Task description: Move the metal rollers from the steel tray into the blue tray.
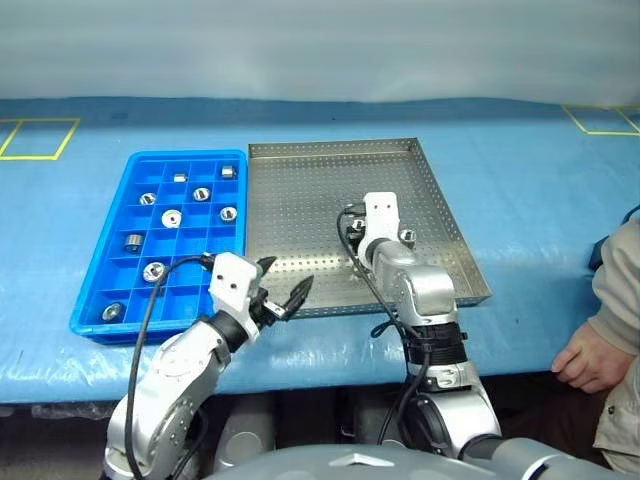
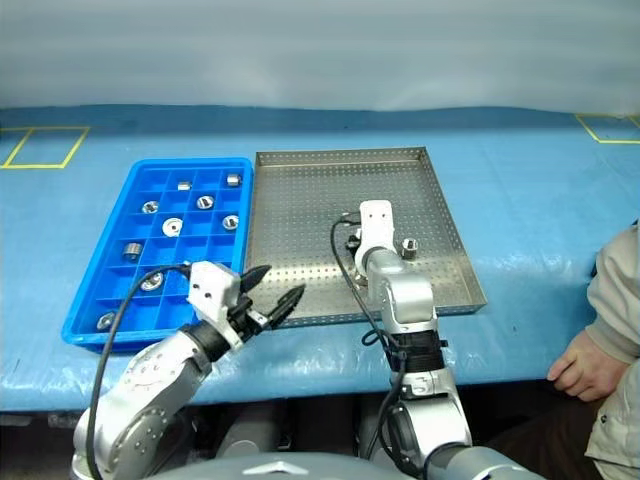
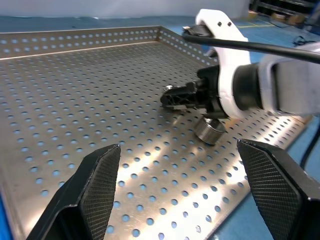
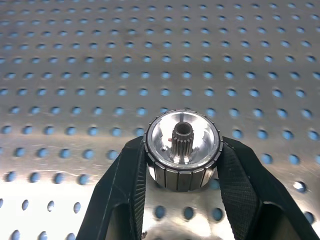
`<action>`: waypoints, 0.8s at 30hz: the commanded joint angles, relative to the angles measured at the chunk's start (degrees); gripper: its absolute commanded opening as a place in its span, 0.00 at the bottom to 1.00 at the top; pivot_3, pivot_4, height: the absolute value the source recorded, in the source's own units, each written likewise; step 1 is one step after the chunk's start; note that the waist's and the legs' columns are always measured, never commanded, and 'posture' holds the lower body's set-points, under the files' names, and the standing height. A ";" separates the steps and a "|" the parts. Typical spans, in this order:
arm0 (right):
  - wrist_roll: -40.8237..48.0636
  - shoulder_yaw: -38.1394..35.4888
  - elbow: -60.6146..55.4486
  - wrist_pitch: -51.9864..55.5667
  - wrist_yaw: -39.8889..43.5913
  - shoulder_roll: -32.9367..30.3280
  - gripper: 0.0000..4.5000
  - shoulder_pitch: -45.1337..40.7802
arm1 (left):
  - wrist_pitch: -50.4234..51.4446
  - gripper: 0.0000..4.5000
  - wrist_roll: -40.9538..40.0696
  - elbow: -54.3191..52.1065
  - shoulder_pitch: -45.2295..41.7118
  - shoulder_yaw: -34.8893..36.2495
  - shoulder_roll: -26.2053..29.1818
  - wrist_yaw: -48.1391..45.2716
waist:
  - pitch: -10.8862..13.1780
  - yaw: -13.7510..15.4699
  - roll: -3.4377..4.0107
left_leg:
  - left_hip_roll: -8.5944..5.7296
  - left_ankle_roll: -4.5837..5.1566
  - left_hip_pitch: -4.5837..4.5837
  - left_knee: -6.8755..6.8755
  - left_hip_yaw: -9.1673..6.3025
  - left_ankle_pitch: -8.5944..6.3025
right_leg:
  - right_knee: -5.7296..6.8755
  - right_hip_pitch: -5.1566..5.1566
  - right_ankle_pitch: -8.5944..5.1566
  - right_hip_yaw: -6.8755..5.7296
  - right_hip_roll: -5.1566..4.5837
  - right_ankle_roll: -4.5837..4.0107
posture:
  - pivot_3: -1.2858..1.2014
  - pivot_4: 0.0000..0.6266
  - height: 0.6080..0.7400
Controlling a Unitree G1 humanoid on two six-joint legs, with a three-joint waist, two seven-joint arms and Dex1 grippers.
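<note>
Now, from the head view, the right claw [image 1: 352, 232] is seen low over the steel tray [image 1: 300, 180], another roller [image 1: 407, 237] just beside it; nine rollers are counted in the blue tray [image 1: 105, 290]. Through the left wrist view, the left claw [image 3: 185, 195] is held released. Through the right wrist view, a metal roller [image 4: 182, 150] is clenched between both fingers [image 4: 125, 190].

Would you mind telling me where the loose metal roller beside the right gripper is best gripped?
Grip the loose metal roller across its round outer wall, coming from above. It stands upright on the steel tray, hole upward, apart from the rim.
</note>
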 commanded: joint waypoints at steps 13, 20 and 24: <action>2.95 15.98 -1.70 -6.35 15.50 4.34 0.38 -10.21 | -1.97 0.90 3.32 -13.01 8.82 14.69 -5.92 13.49 | 0.00 5.86 -0.02 | -0.04 -0.06 -0.29 -0.07 -0.12 0.00 | -0.06 -0.22 0.11 -0.16 -0.05 0.19 | 0.72 0.24 1.00; 2.83 16.81 4.73 -9.45 17.68 5.96 0.38 -12.39 | -2.95 0.90 4.79 -15.22 13.17 15.03 -7.40 15.31 | 0.00 10.13 -0.02 | -0.01 -0.15 -0.33 -0.07 -0.14 0.03 | -0.05 -0.30 -0.08 -0.25 -0.02 -0.08 | 0.74 0.24 1.00; 2.13 17.22 9.04 -12.35 18.67 5.90 0.38 -13.66 | -3.46 0.90 5.16 -15.22 13.94 14.86 -7.71 15.72 | 0.00 12.52 -0.02 | -0.02 -0.18 -0.45 -0.07 -0.12 0.04 | -0.02 -0.42 -0.08 -0.28 0.03 -0.08 | 0.74 0.24 1.00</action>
